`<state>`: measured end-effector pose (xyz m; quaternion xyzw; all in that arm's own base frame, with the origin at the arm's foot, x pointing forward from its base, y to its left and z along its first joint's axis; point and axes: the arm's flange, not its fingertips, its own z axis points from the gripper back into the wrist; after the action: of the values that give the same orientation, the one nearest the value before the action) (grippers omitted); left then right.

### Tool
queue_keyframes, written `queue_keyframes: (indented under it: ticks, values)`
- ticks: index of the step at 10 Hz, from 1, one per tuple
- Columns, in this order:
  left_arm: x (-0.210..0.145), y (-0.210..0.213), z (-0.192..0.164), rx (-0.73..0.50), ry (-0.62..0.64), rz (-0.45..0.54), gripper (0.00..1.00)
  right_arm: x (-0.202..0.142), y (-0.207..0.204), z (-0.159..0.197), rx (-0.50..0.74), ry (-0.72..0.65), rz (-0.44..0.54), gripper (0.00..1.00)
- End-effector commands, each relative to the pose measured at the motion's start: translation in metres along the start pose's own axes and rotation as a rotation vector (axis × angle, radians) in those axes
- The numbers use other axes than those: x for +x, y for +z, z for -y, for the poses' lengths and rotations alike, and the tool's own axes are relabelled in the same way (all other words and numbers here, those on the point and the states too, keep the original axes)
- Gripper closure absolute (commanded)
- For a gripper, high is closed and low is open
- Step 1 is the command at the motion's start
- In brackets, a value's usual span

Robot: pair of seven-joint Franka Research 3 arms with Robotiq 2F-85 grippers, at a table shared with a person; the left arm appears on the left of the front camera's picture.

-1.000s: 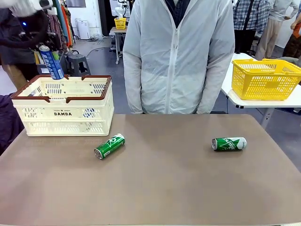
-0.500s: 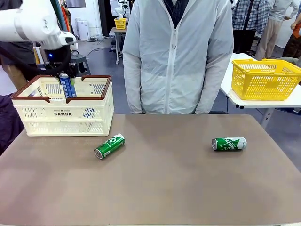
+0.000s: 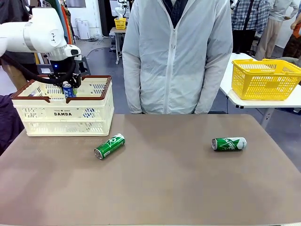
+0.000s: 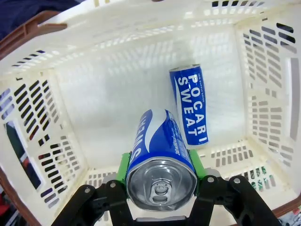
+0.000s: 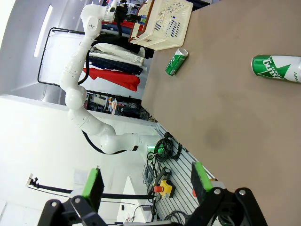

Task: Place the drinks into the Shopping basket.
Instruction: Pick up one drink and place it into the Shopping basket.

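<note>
My left gripper [image 3: 66, 83] is shut on a blue drink can [image 3: 68, 90] and holds it upright, lowered inside the cream Shopping basket [image 3: 63, 113] at the table's back left. In the left wrist view the green pads [image 4: 123, 165] clamp that blue can [image 4: 160, 136] above the basket's floor [image 4: 103, 94], where a second blue can [image 4: 188, 110] lies on its side. Two green cans lie on the table, one near the basket [image 3: 109, 146] and one to the right [image 3: 229, 143]. My right gripper [image 5: 146, 181] hangs open high above the table, holding nothing.
A person in a white jacket [image 3: 176, 56] stands at the far edge. A yellow mesh basket [image 3: 265, 77] sits on a separate table at the back right. The brown tabletop [image 3: 164, 188] spreads bare in front of the two green cans.
My left arm has come right and down, lowering the blue can from above the basket's rim to inside it. The green cans have not moved.
</note>
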<state>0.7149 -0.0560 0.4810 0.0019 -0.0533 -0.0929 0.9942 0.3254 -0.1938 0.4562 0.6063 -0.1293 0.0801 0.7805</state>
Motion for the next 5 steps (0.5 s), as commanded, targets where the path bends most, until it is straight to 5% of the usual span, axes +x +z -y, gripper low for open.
queue_keyframes:
  ticks: [1, 2, 5]
  values:
    - [-0.0094, 0.0023, -0.0023, -0.038, 0.012, -0.005, 0.49, -0.001, 0.002, -0.0027, -0.006, 0.018, -0.015, 0.0]
    - [-0.0096, 0.0022, -0.0038, -0.043, 0.013, -0.008, 0.0, -0.001, 0.002, -0.0027, -0.006, 0.018, -0.015, 0.0]
    - [-0.0113, 0.0026, -0.0039, -0.047, 0.017, -0.014, 0.0, -0.001, 0.002, -0.0027, -0.006, 0.018, -0.015, 0.0]
